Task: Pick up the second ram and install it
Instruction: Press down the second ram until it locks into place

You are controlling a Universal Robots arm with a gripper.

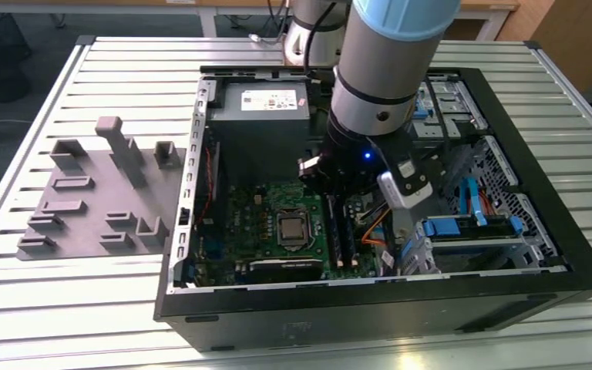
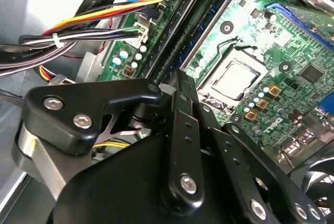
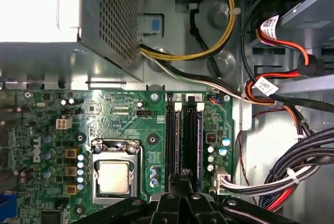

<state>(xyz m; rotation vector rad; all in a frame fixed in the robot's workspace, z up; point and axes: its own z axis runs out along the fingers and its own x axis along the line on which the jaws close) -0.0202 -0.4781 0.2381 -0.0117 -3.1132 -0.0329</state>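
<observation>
Jaws: drawn together at their tips with no gap showing in both wrist views, hanging low inside the case just over the memory slots; nothing could be seen clamped between them.
Second ram (image 3: 192,135): a dark stick lay lengthwise in a slot right under the jaws' tips; whether it was fully seated could not be told.
Computer case (image 1: 573,262): lay on its side on the desk (image 1: 28,308), open face up, with the arm (image 1: 384,69) reaching into it.
Case contents: green motherboard (image 3: 120,114) with its metal processor socket (image 3: 114,176), grey power-supply box (image 1: 260,104) at the far end, bundled cables (image 3: 292,174) beside the slots.
Holder tray (image 1: 90,223): grey, with upright blocks, lay on the desk beside the case, toward the exterior view's left.
</observation>
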